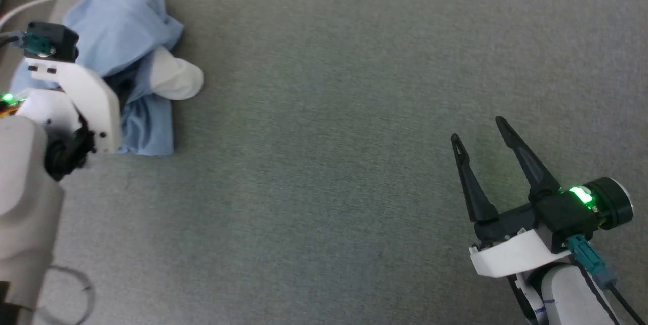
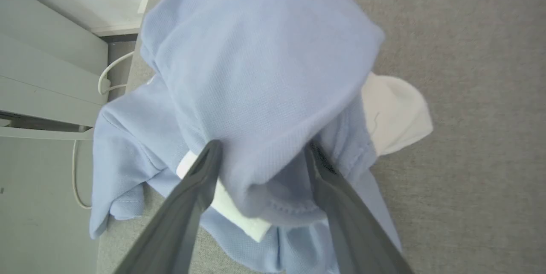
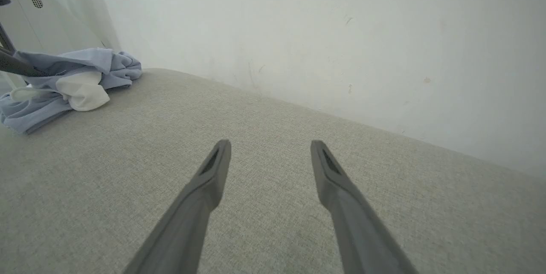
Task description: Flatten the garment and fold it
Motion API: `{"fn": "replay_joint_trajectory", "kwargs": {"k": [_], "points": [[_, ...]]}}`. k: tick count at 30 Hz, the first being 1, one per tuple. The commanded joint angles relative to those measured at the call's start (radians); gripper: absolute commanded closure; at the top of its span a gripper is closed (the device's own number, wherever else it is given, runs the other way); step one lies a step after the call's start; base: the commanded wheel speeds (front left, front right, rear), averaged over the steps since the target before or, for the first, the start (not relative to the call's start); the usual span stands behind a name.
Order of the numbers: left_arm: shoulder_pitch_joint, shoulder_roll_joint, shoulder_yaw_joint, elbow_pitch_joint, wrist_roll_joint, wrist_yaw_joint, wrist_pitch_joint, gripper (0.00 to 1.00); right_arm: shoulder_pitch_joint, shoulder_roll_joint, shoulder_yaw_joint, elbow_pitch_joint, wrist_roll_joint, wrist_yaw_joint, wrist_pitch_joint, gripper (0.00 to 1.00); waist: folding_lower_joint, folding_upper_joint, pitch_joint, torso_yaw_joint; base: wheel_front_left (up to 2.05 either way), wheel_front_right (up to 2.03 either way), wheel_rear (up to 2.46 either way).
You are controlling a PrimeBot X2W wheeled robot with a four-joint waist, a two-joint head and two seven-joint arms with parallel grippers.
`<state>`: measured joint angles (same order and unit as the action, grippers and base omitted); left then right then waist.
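The garment (image 1: 126, 26) lies in a crumpled heap at the far left corner of the grey surface (image 1: 329, 112), with blue cloth bunched over itself and its white part (image 1: 174, 79) poking out on the right side of the pile. No sleeve, hem or collar is laid out, so the flattening has not begun to show and no fold has been made; nearly the whole task looks to be ahead. The left fingers (image 2: 204, 171) are down at the heap, spread wide on either side of a hump of blue cloth but not clamped on it. The right fingers (image 1: 468, 178) hang over bare surface at the near right, well apart from the garment, equally wide open and holding nothing. The step in hand appears to be a first pinch to draw the cloth out.
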<state>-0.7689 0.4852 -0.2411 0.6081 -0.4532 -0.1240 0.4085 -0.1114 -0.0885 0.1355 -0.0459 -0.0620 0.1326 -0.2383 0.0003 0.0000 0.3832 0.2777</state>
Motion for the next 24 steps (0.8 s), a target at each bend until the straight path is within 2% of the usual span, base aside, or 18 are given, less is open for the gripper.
{"fn": "replay_joint_trajectory", "kwargs": {"k": [1, 6, 13, 14, 15, 16, 22, 24], "points": [[-0.023, 0.054, -0.067, 0.031, 0.002, -0.006, 0.059, 0.00, -0.022, 0.000, 0.002, -0.003, -0.006, -0.002, -0.002, 0.00, -0.0003, 0.0000, 0.082, -0.078, 0.00, 0.00, 0.00], [-0.052, 0.126, -0.125, 0.115, -0.055, -0.007, 0.104, 0.00, -0.037, 0.008, 0.001, 0.008, -0.006, -0.002, -0.008, 0.00, -0.0003, 0.0000, 0.119, -0.116, 0.00, 0.00, 0.00], [-0.042, 0.159, -0.152, 0.216, -0.152, -0.007, 0.105, 0.00, -0.046, 0.019, -0.014, 0.018, -0.012, -0.002, -0.017, 0.00, -0.0003, 0.0000, 0.144, -0.141, 0.00, 0.00, 0.00], [-0.040, 0.159, -0.161, 0.226, -0.168, -0.007, 0.113, 0.25, -0.047, 0.020, -0.017, 0.019, -0.013, -0.002, -0.018, 0.00, -0.0003, 0.0000, 0.146, -0.141, 0.00, 0.00, 0.00], [-0.037, 0.157, -0.170, 0.232, -0.187, -0.007, 0.124, 0.74, -0.047, 0.020, -0.020, 0.020, -0.015, -0.002, -0.018, 0.00, -0.0003, 0.0000, 0.146, -0.140, 0.00, 0.00, 0.00], [-0.036, 0.156, -0.178, 0.235, -0.209, -0.007, 0.135, 1.00, -0.047, 0.021, -0.023, 0.021, -0.016, -0.002, -0.019, 0.00, -0.0003, 0.0000, 0.146, -0.139, 0.00, 0.00, 0.00], [-0.049, 0.157, -0.197, 0.243, -0.274, -0.007, 0.097, 1.00, -0.050, 0.022, -0.035, 0.031, -0.024, -0.002, -0.021, 0.00, -0.0003, 0.0000, 0.132, -0.123, 0.00, 0.00, 0.00], [-0.067, 0.161, -0.202, 0.254, -0.288, -0.007, 0.040, 1.00, -0.051, 0.022, -0.036, 0.042, -0.026, -0.002, -0.022, 0.00, -0.0003, 0.0000, 0.106, -0.113, 0.00, 0.00, 0.00]]}}
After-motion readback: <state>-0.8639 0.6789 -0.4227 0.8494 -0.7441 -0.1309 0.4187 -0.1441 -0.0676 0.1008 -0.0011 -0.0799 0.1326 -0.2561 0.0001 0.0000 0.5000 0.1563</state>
